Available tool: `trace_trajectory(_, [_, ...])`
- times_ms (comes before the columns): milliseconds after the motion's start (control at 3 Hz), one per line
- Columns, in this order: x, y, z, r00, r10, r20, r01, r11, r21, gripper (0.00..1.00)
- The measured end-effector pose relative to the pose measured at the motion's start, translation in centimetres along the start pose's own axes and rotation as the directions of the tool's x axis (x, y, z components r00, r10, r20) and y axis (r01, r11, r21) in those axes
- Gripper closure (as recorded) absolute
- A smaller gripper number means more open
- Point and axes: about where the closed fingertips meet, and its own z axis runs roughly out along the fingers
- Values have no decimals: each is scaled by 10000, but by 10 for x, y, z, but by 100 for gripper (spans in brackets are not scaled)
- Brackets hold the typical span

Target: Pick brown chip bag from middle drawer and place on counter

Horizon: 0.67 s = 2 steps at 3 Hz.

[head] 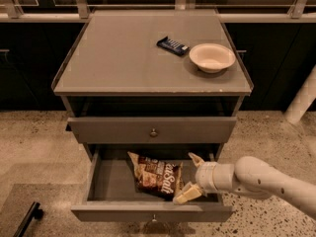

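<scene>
The brown chip bag (pixel 155 174) lies crinkled inside the open middle drawer (pixel 108 189), near its middle. My gripper (pixel 190 177) reaches in from the right on a white arm, low inside the drawer. Its fingers (pixel 186 193) are spread open, one behind and one in front of the bag's right edge. The near finger touches or nearly touches the bag. The counter (pixel 123 58) is the grey cabinet top above.
A cream bowl (pixel 212 57) and a small dark-blue bar wrapper (pixel 173 45) sit on the counter's right back part. The upper drawer front (pixel 153 130) is shut above the open drawer. Speckled floor surrounds the cabinet; a black bar (pixel 27 218) lies at lower left.
</scene>
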Motion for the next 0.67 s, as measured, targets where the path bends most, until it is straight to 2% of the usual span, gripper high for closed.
trace_trajectory(667, [-8,-10,47,9992,-169,363,178,9995,-245,0])
